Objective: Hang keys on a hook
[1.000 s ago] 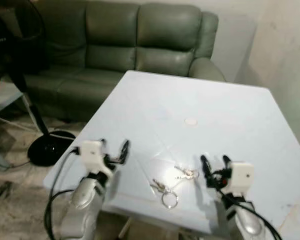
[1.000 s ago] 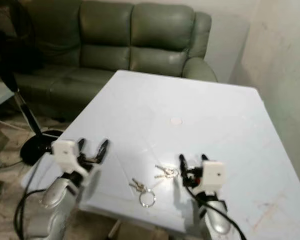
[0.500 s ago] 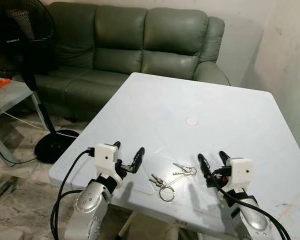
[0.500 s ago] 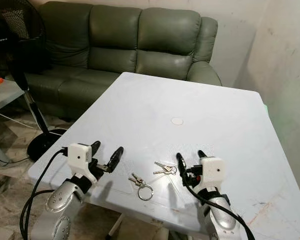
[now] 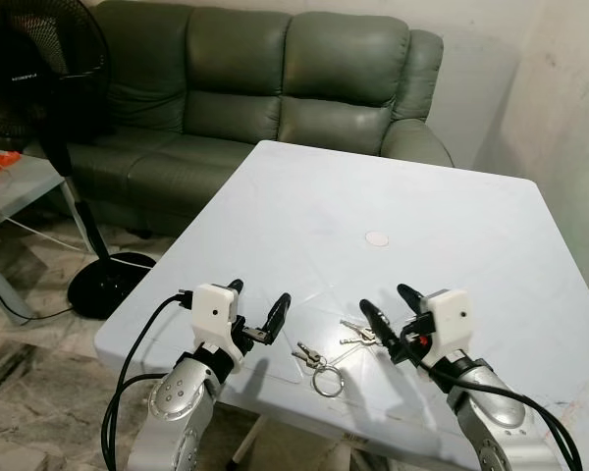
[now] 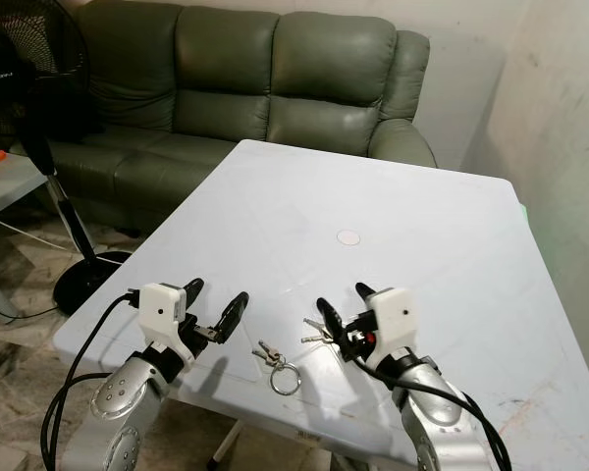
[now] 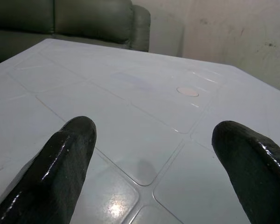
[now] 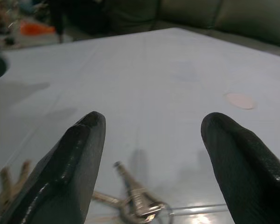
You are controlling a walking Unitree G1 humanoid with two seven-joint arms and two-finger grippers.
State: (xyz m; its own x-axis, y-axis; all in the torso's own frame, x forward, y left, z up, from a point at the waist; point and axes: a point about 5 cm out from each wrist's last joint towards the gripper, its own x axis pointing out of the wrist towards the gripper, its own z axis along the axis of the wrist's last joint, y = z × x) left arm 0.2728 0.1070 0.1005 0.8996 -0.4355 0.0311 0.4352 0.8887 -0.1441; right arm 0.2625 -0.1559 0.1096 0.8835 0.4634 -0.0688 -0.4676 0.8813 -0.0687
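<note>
- The right gripper (image 5: 386, 299) has turned left toward the keys (image 5: 358, 336) since half a second ago, its fingers spread wide.
- The keys lie on the white table (image 5: 452, 235) near its front edge; the pick-up seems close.
- The left gripper (image 5: 258, 302) waits with fingers apart, left of the key ring (image 5: 326, 381).

White plastic table (image 5: 471, 226), square, moulded panel lines across top, glare patches near front edge. Small round pale disc (image 5: 377, 238) near centre of tabletop. Two key bunches near front edge: small keys on little ring (image 5: 359, 334), lying flat; just beside it, toward front, second keys (image 5: 305, 352) joined to large ring (image 5: 327, 381), ring close to table edge. Thin link between the two bunches seems visible, cannot tell for sure. Faint scuff marks at front right corner of tabletop.
</note>
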